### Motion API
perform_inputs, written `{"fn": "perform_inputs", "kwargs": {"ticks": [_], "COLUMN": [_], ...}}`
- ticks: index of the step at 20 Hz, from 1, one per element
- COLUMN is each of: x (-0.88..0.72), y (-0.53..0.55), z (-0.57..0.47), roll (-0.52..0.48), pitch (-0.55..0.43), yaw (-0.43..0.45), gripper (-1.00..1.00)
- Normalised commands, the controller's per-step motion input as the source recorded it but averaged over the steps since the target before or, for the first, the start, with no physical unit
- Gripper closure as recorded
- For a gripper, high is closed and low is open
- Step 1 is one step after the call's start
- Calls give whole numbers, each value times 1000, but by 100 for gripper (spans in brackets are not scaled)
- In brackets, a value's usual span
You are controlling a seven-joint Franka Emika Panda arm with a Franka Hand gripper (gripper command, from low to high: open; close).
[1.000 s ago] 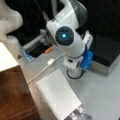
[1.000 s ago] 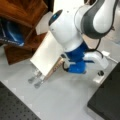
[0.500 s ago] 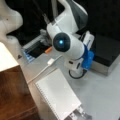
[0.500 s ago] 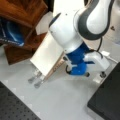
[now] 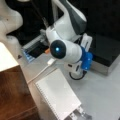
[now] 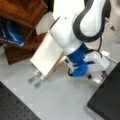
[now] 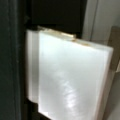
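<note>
A flat white book (image 5: 58, 96) (image 6: 48, 55) slants down over the grey table, and it fills the wrist view (image 7: 72, 77), where its page edge shows at the left. My gripper (image 6: 35, 81) (image 5: 79, 115) is open beside the book, with two metal prongs (image 6: 32, 79) poking out past the book's lower edge, close above the table top. The white arm with its blue wrist part (image 5: 86, 60) (image 6: 78, 67) rises behind the book. The book's upper end lies near the wooden shelf (image 6: 22, 15).
A wooden shelf holds a blue book (image 6: 11, 35) at a front view's left. A wooden block (image 5: 15, 95) stands beside the white book. A black box (image 5: 107, 50) (image 6: 107, 100) sits at the right, a black perforated mat (image 6: 15, 105) at the bottom left. A white cable (image 5: 42, 70) crosses the table.
The arm's round joint has sunk a little toward the table. The white book stays beside the gripper at nearly the same spot and slant.
</note>
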Motion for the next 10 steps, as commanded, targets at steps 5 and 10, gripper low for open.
{"fn": "perform_inputs", "kwargs": {"ticks": [5,10], "x": [-36,-22], "y": [-119,-114], "z": [-159,-122], "roll": [356,301], "pitch": [-48,-29], "yaw": [-81,-56], "gripper": [-100,-100]}}
